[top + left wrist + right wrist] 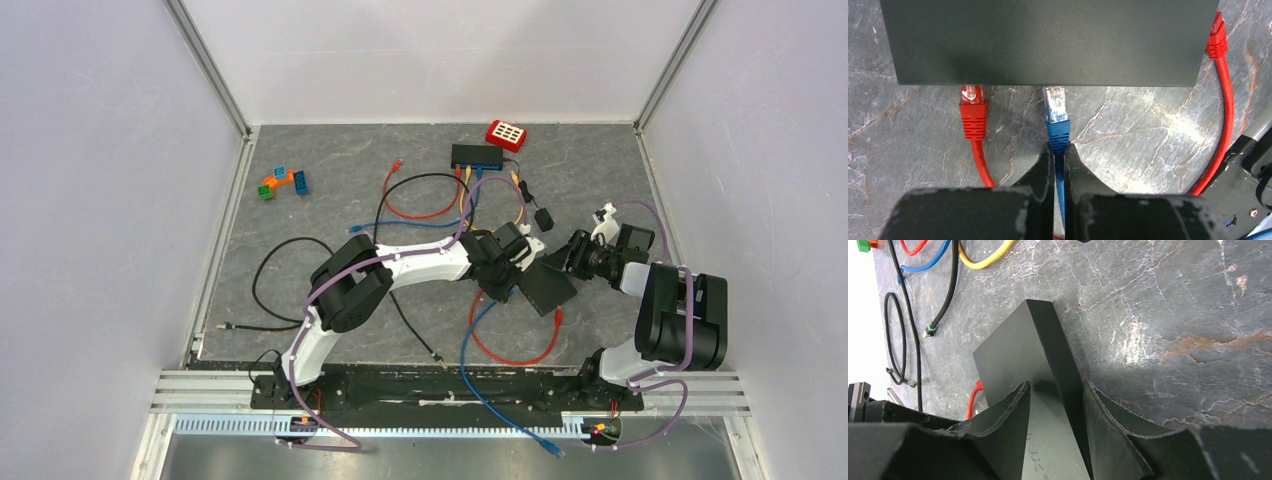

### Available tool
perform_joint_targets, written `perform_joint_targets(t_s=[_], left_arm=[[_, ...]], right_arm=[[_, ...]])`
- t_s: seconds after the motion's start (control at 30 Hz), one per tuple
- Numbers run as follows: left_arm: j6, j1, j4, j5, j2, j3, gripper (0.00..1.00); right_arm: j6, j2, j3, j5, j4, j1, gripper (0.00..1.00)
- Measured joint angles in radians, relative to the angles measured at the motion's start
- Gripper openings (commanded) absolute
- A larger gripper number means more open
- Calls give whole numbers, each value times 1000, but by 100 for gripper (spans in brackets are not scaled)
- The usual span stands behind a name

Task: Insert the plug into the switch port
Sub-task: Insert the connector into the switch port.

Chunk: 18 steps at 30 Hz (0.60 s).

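The black switch [1048, 40] lies flat on the table and fills the top of the left wrist view. My left gripper [1058, 150] is shut on the blue cable just behind the blue plug [1056, 117]. The plug's clear tip reaches the switch's near edge; the ports are hidden. A red plug [972, 112] lies to its left, tip at the same edge. My right gripper [1055, 390] is part open at the switch [1023, 350], fingers on either side of its edge. In the top view the left gripper [500, 275] and right gripper [575, 255] flank the switch [545, 285].
A second black switch [476, 155] with red, blue and yellow cables plugged in sits at the back, beside a red keypad box [506, 134]. Toy bricks [283, 183] lie far left. Black cable loops [290, 285], a red cable loop [510, 350] and a loose red plug [1216, 37] lie around.
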Motion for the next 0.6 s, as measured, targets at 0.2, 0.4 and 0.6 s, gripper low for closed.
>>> perform_joint_targets(t_s=[0.2,0.4,0.6], left_arm=[[0,0,23,2,-1,-10,2],[0,0,28,0,-3,-14,2],[1,2,76,-2,-21,-55,2]], right_arm=[[-2,3,0,-8,0,0,46],[-3,3,0,-8,0,0,46],[-7,10,0,-17,6,-2,46]])
